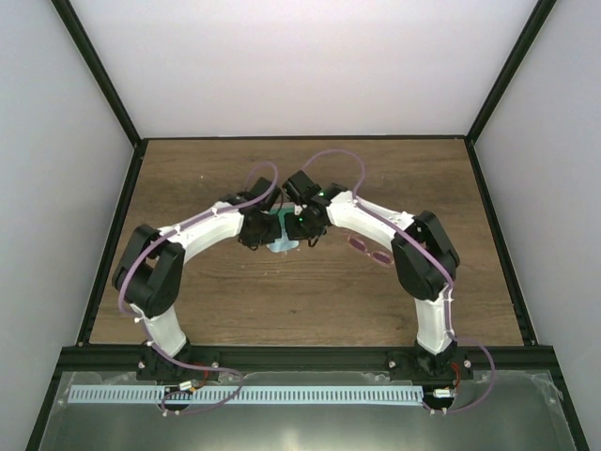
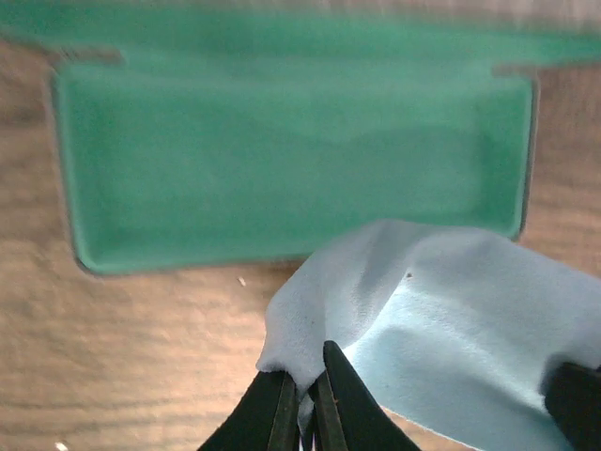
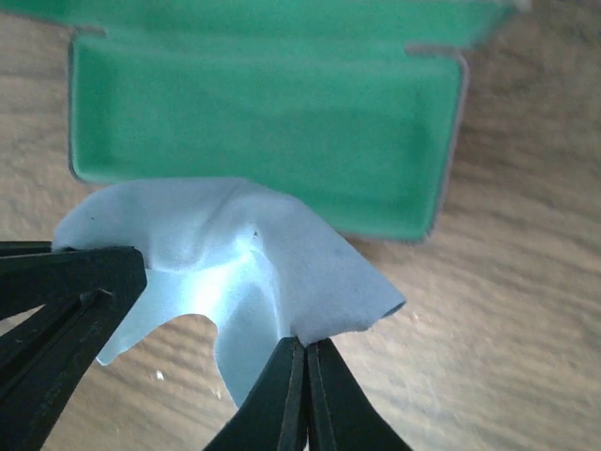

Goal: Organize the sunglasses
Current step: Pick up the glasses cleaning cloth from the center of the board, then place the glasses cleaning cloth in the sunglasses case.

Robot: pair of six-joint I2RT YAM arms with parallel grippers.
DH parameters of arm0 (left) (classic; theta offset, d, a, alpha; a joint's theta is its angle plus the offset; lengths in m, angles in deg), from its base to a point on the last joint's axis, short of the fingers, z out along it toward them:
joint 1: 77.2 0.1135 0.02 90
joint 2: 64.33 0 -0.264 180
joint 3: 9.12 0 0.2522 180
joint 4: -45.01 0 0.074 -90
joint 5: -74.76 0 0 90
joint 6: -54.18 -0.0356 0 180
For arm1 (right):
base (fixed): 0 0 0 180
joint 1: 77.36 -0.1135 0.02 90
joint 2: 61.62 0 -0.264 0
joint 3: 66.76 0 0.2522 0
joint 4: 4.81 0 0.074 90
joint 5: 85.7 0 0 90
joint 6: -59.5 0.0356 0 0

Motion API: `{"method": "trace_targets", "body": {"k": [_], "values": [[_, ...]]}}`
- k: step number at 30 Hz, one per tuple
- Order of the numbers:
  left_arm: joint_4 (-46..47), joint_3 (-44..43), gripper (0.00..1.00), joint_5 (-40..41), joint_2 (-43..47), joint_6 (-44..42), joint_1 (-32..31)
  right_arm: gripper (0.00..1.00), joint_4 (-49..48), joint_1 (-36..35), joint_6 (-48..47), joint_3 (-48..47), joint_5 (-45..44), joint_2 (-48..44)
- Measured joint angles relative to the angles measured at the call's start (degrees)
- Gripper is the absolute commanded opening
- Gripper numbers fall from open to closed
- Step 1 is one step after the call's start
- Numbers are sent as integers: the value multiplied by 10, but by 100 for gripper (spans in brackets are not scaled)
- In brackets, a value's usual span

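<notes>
While the left hand (image 2: pixel 302 387) is seen clamped on one corner of the cloth (image 2: pixel 441 310), its fingers drawn together with the fabric pinched between them, the right hand (image 3: pixel 305 349) is likewise seen closed on another corner of the same cloth. The pale blue cloth is held between both hands and is bunched and folded in its middle. It is held at the near side of the case (image 3: pixel 263 113), with one edge overlapping the case's near rim. The case is laid open on the table (image 1: pixel 310 301), with its green lining turned upward and its lid folded back on the far side. The sunglasses (image 1: pixel 371 251) are found on the table to the right of the case in the top view, well apart from it and touched by neither hand. They are laid just beside the right arm's forearm.
</notes>
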Motion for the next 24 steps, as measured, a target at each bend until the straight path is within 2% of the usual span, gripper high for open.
{"method": "trace_targets", "body": {"k": [6, 14, 24], "values": [[-7, -39, 4, -2, -21, -47, 54, 1, 13, 0, -9, -86, -6, 70], [-12, -72, 4, -4, -61, -88, 81, 1, 49, 4, -20, -198, -23, 144], [-14, -76, 4, -10, -87, -106, 91, 1, 61, 12, -24, -212, -29, 155]]}}
